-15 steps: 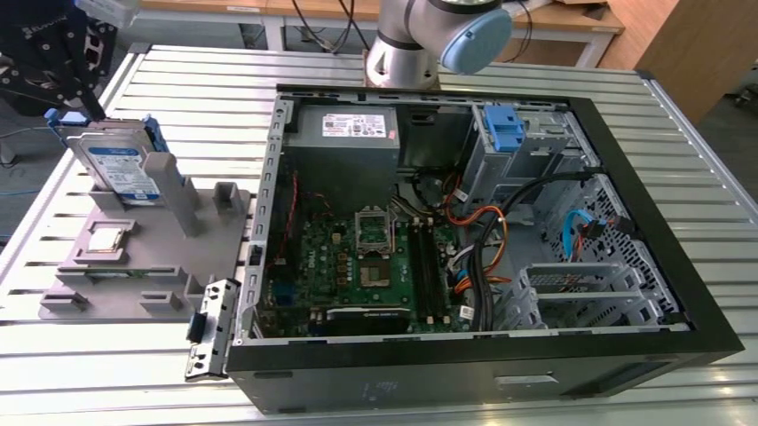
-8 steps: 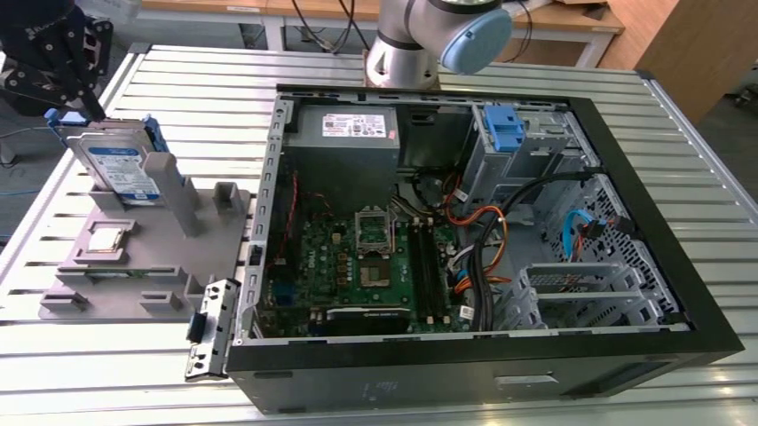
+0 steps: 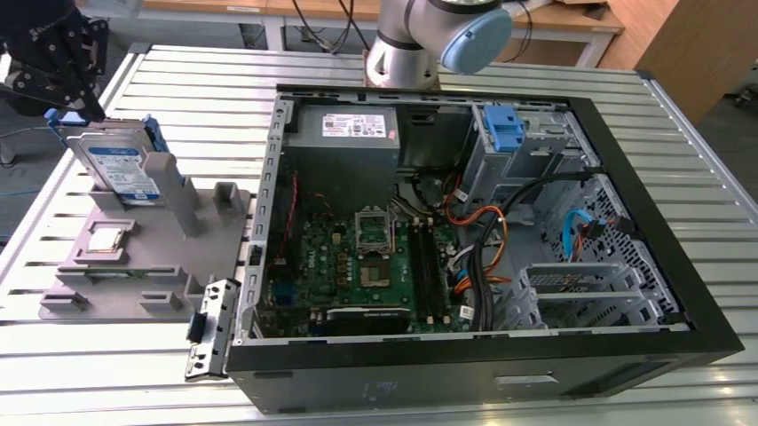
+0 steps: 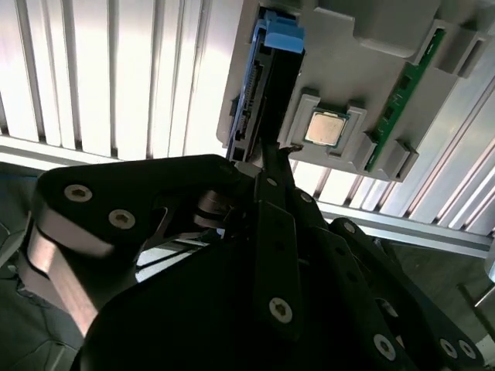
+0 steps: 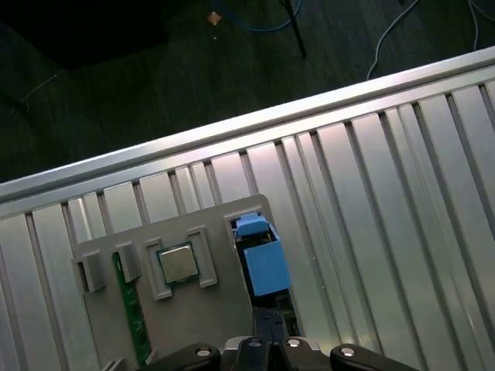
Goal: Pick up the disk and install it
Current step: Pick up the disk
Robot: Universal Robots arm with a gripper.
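Note:
The disk [image 3: 119, 169] stands on edge in a slot of the grey holder [image 3: 119, 284] at the exterior view's left, its white-and-blue label facing out and blue rails on its edges. In both wrist views it is seen edge-on, the disk [image 4: 259, 85] [image 5: 263, 267] rising from the grey holder [image 4: 363, 46] [image 5: 209, 309]. My black gripper [image 3: 83, 106] hangs right at the disk's top far corner, at the blue rail. In both wrist views the gripper [image 4: 274, 154] [image 5: 269, 328] lines up with the disk's upper edge. The disk rests in its slot.
The open computer case [image 3: 474, 222] lies at the middle and right, with a blue bracket [image 3: 503, 129] in its drive bay and a grey power supply [image 3: 346, 129] at the back. A processor chip [image 3: 106, 238] and a green memory stick [image 4: 410, 85] sit in the holder. The arm's base [image 3: 414, 44] stands behind the case.

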